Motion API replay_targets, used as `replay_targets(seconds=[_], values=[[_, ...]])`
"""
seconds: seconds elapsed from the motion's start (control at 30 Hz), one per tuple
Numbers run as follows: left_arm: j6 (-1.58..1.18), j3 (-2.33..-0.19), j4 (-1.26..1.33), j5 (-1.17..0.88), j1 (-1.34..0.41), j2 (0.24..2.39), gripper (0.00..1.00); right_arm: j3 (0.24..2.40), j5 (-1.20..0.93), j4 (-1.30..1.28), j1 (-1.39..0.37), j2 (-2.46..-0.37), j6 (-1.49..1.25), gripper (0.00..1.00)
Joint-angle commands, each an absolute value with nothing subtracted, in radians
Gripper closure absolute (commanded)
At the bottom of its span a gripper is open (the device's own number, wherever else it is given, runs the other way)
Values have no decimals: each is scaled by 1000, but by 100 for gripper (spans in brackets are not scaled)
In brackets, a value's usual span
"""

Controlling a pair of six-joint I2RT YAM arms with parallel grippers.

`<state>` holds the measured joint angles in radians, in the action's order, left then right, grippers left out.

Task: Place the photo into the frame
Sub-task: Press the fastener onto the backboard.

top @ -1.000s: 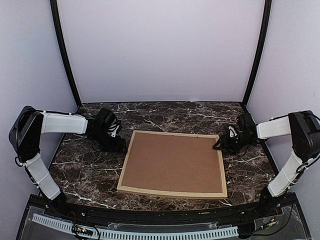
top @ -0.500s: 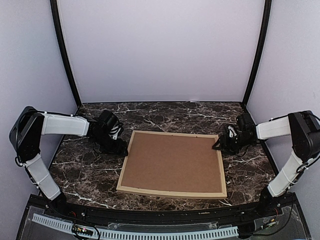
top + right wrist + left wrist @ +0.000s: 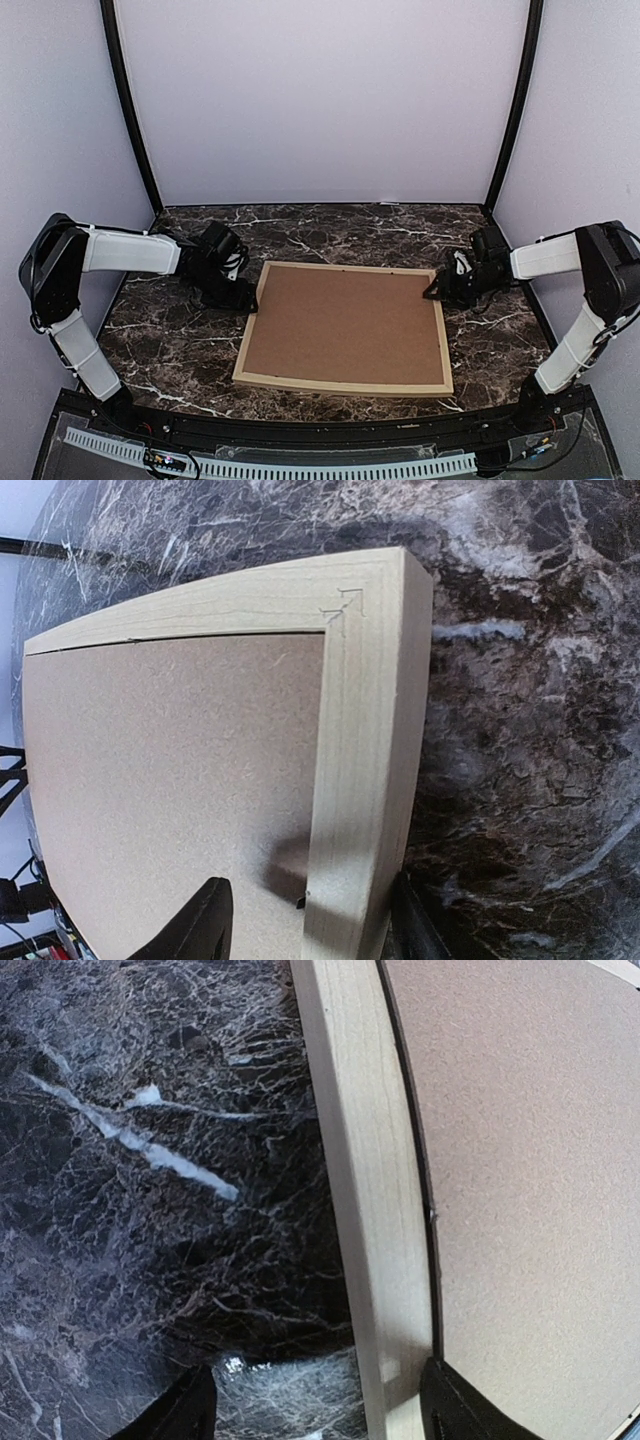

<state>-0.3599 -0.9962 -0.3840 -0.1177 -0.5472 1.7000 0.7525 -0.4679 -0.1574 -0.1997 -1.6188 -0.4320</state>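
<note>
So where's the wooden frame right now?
In the top view, the frame lies flat on the marble table, backing board up, between the left end effector and the right end effector.

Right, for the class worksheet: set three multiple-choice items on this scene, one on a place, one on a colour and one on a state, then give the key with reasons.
1. Where is the frame?
A. Flat on the marble table, between the two arms
B. Propped against the back wall
C. Lifted into the air

2. What colour is the board filling the frame?
A. White
B. Brown
C. Blue

3. How does the left gripper stand?
A. Shut on the board
B. Open, one finger on each side of the frame's left rail
C. Shut, far from the frame

Key:
1 A: the top view shows the frame lying flat on the marble.
2 B: every view shows a plain brown surface inside the wood.
3 B: the left wrist view shows the rail between two spread fingers, with bare table between the rail and the outer finger.
</note>
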Motion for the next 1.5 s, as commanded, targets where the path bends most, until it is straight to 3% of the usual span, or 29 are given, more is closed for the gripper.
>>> replay_targets(seconds=[0.0, 0.4, 1.47], values=[[-371, -970, -373, -191, -616, 1745, 27, 755, -511, -142, -251, -1673, -446, 45], [-402, -1008, -390, -174, -705, 1801, 27, 744, -525, -82, -305, -1715, -487, 47], [-561, -1226, -536, 97, -893, 2006, 29, 736, -540, 31, -397, -1769, -573, 48]])
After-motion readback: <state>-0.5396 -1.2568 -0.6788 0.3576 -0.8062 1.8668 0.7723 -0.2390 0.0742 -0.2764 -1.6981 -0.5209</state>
